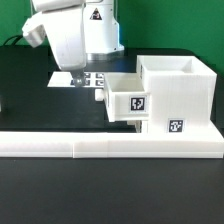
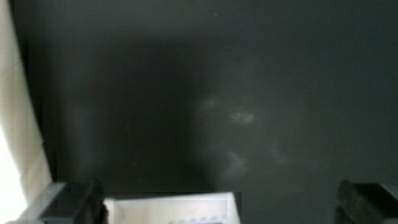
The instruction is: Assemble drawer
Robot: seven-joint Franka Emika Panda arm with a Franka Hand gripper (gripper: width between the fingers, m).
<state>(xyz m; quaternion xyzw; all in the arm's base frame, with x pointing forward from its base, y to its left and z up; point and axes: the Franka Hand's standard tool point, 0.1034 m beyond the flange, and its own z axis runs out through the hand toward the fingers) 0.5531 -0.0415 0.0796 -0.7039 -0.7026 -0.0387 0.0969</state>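
By the white border wall (image 1: 100, 146) across the black bench, the white plastic cube-like drawer housing (image 1: 178, 95) holds one knobbed tray (image 1: 127, 102) partly inserted, a second closed below it, so only the upper drawer is open; the end effector (image 2: 214, 205) hovers released, empty.

Exterior view bright, slightly soft; wrist view dim, blurred

The arm's body hides part of the marker board (image 1: 85, 79), which the wrist view's edge also crops.
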